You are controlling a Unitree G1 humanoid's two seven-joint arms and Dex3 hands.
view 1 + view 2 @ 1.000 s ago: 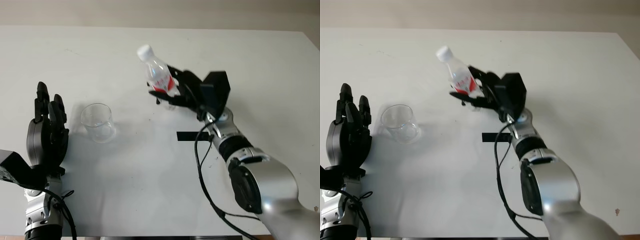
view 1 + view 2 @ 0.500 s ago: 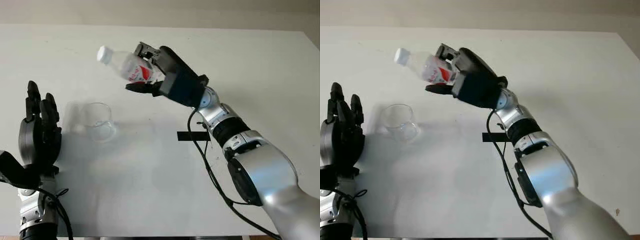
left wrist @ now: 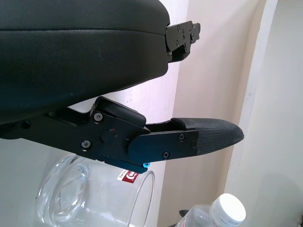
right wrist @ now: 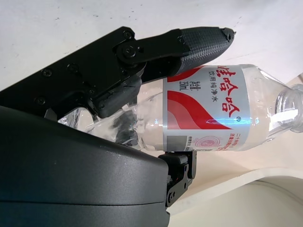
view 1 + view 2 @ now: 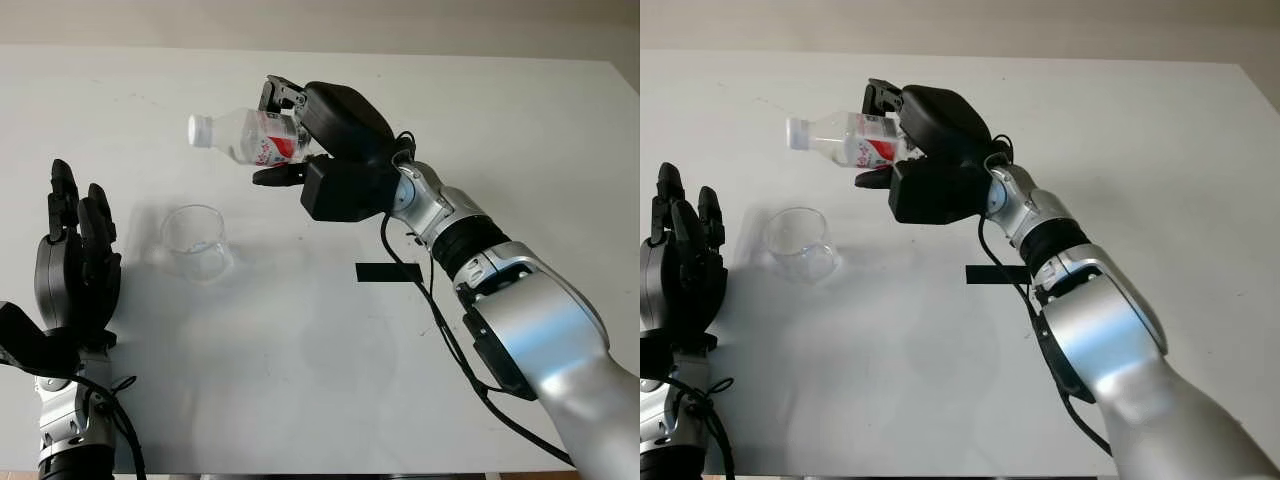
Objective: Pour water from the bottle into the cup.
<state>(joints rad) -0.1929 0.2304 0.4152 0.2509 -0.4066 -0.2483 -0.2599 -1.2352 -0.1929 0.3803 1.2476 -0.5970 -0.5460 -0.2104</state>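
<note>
My right hand (image 5: pixel 325 150) grips the capped bottle (image 5: pixel 245 136) sideways, above the empty cup (image 5: pixel 195 243). My left hand (image 5: pixel 75 270) is open beside the cup. I cannot tell the water level.

Bottle held over the counter, up and to the right of the cup

The right robot hand (image 5: pixel 290 140) sat in the upper middle of the frame, closed on the bottle (image 5: pixel 250 135), which lay nearly level above the counter (image 5: pixel 300 350) with its cap (image 5: pixel 201 130) pointing left. The cup (image 5: pixel 196 243) stood on the counter at centre left, below and slightly left of the cap. The left robot hand (image 5: pixel 75 265), open, was at the lower left, just left of the cup. A strip of tape (image 5: pixel 388 272) lay right of the cup, below the right arm.
</note>
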